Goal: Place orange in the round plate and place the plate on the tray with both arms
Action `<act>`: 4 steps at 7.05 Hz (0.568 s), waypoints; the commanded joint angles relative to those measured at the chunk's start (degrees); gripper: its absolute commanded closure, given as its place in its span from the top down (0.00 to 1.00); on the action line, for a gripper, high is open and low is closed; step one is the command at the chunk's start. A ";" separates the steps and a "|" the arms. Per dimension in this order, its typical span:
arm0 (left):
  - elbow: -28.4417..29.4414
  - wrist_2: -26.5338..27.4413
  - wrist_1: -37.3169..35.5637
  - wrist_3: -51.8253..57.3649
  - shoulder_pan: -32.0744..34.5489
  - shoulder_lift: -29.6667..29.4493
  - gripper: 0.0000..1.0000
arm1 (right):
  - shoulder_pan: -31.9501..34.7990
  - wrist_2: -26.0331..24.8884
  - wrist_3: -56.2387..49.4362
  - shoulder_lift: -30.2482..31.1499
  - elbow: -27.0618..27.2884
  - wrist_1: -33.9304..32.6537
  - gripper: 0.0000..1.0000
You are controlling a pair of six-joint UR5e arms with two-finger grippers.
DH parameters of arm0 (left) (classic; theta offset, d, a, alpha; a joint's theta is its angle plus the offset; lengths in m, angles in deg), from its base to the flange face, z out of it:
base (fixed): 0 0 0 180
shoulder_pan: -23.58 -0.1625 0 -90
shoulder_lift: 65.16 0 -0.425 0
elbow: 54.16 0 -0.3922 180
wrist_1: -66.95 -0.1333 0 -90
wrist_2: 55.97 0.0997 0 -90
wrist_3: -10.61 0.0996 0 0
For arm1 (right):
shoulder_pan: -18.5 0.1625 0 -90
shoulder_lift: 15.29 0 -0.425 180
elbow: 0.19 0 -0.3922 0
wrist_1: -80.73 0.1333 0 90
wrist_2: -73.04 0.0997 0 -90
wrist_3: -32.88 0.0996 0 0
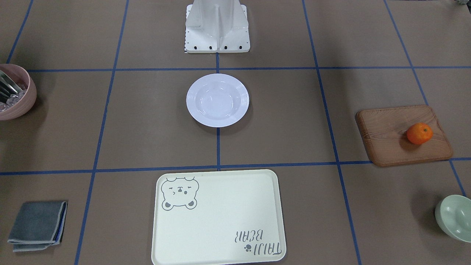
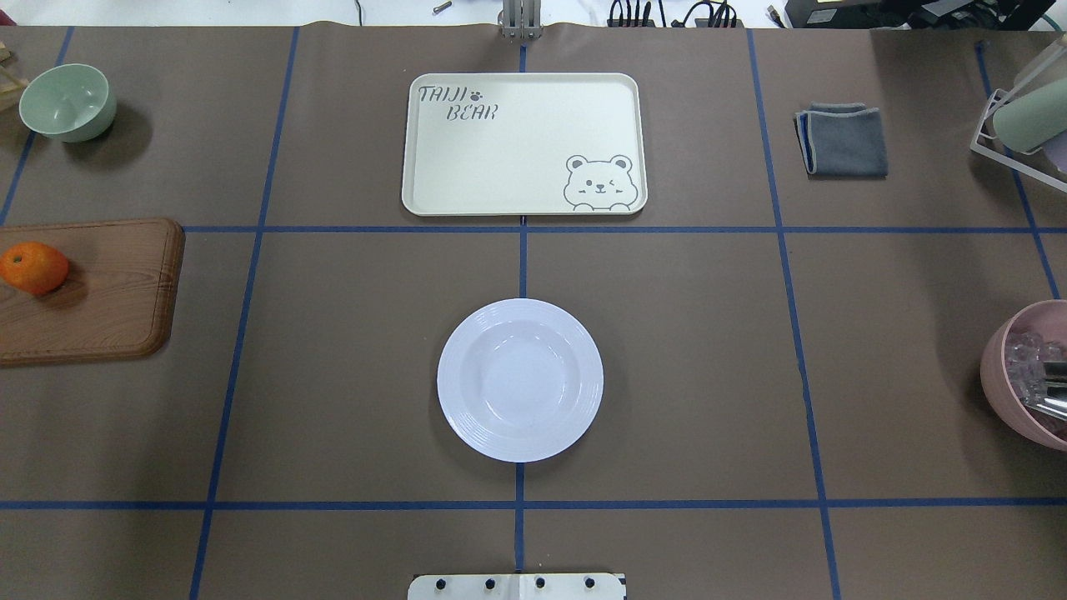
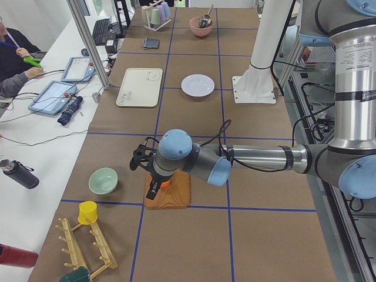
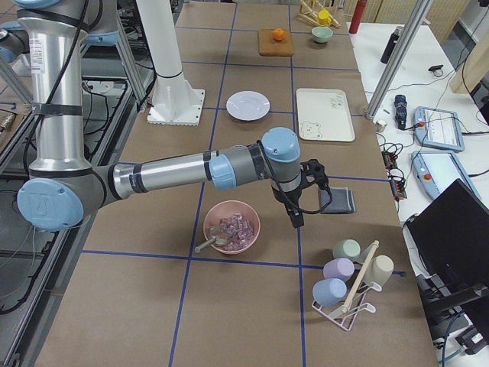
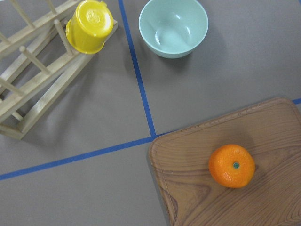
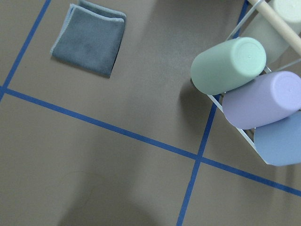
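Note:
The orange (image 5: 232, 165) lies on a brown wooden board (image 1: 390, 143), far out on the robot's left side of the table (image 2: 33, 267). The white round plate (image 2: 519, 379) sits bare at the table's middle, in front of the robot base. Beyond it lies the cream tray (image 2: 521, 150), with nothing on it. My left gripper (image 3: 151, 191) hovers over the board, right above the orange. It shows only in the left side view, and it is open. My right gripper (image 4: 296, 220) hangs between the pink bowl and the grey cloth. It is open too.
A pale green bowl (image 5: 173, 26) and a wooden rack with a yellow cup (image 5: 89, 26) stand beyond the board. On the right side are a pink bowl (image 2: 1025, 375) holding ice and tongs, a folded grey cloth (image 6: 89, 37) and a cup rack (image 6: 254, 89).

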 commanded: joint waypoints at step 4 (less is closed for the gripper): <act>5.07 0.35 8.86 -6.12 -9.83 -4.41 0.99 | -8.57 0.55 26.09 -4.34 1.37 7.39 1.00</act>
